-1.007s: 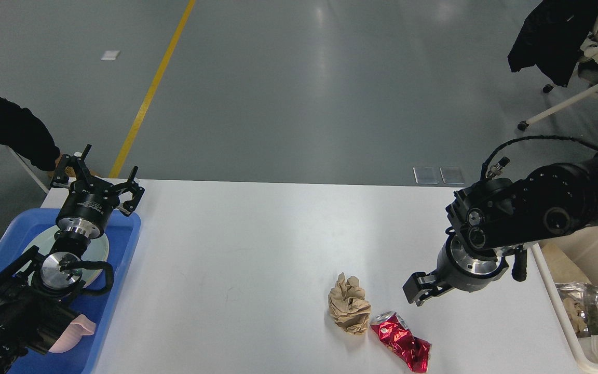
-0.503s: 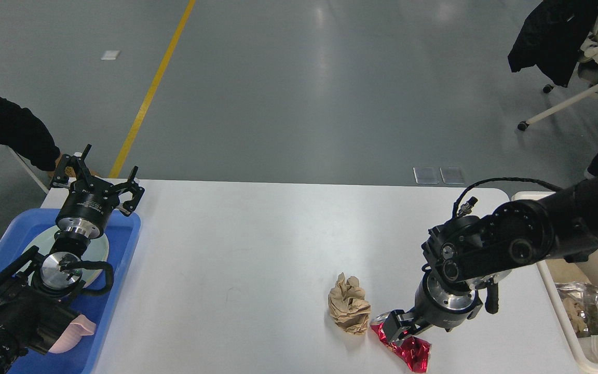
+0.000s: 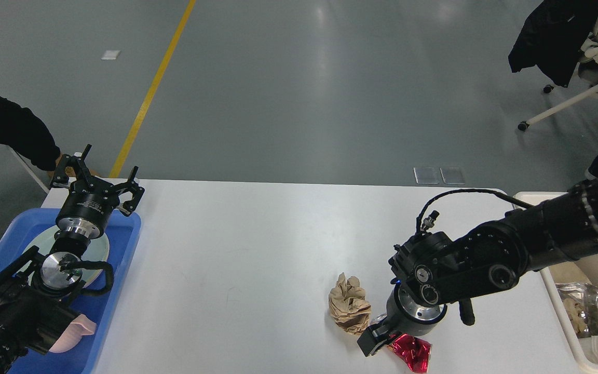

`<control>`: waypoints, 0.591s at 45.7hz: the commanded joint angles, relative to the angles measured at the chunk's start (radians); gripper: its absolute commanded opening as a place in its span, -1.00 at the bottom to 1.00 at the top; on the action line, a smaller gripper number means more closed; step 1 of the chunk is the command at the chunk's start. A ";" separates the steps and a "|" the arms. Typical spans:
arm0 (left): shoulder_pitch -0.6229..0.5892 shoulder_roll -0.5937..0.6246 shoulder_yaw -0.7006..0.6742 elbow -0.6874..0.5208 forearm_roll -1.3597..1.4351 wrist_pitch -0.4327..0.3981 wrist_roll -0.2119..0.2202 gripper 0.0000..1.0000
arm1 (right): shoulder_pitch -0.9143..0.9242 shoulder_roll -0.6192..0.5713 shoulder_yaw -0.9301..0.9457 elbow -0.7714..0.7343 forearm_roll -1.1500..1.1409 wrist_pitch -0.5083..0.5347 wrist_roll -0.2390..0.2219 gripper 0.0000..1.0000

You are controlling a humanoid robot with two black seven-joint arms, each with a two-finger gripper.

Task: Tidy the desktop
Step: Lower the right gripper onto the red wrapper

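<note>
The white desktop [image 3: 257, 244] holds a crumpled ball of brown paper [image 3: 349, 305] and a crushed red can [image 3: 412, 351] near its front edge. My right gripper [image 3: 377, 338] is still above the can's left end, right beside the paper. Its wrist hides most of the can, and only one dark finger [image 3: 368, 344] shows, so I cannot tell how its jaws stand. My left gripper [image 3: 100, 177] hangs open over the far end of the blue tray [image 3: 125, 244], holding nothing.
The blue tray at the left edge holds a pale plate [image 3: 99, 249] and a pink item [image 3: 75, 332]. A cream bin [image 3: 563, 311] with rubbish stands off the right edge. A person's dark sleeve [image 3: 8, 130] reaches in at far left. An office chair [image 3: 589, 67] stands at back right.
My right arm has swung forward and left, lowering its gripper toward the red can. The left arm, the paper and the tray have not moved.
</note>
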 commanded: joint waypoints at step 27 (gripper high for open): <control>0.000 0.000 0.000 0.000 -0.001 0.000 0.000 0.93 | -0.303 -0.005 0.031 -0.305 -0.128 0.001 0.000 1.00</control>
